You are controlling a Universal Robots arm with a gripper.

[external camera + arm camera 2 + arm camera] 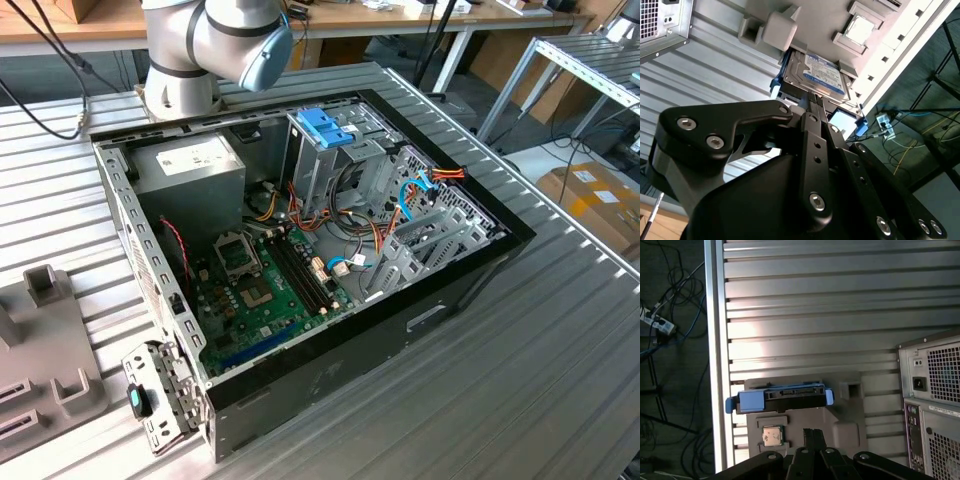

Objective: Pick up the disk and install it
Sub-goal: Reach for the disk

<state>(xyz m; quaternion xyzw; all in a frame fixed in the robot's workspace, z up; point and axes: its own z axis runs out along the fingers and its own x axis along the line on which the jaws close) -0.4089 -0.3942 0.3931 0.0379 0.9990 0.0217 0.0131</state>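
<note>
gripper (813,431) nr disk (781,395), CPU (772,436) beside, PC (935,405) nearby

- The arm (200,40) in the exterior view is built of thick, rounded silver-grey tubes.
- A light blue round cap (268,55) closes one joint.
- The gripper (815,105) is matt black, made of flat angular plates and slim link bars.
- Silver socket-head screws (686,123) sit at the pivots.
- In the first wrist view the gripper (813,435) shows the same black links.
</note>
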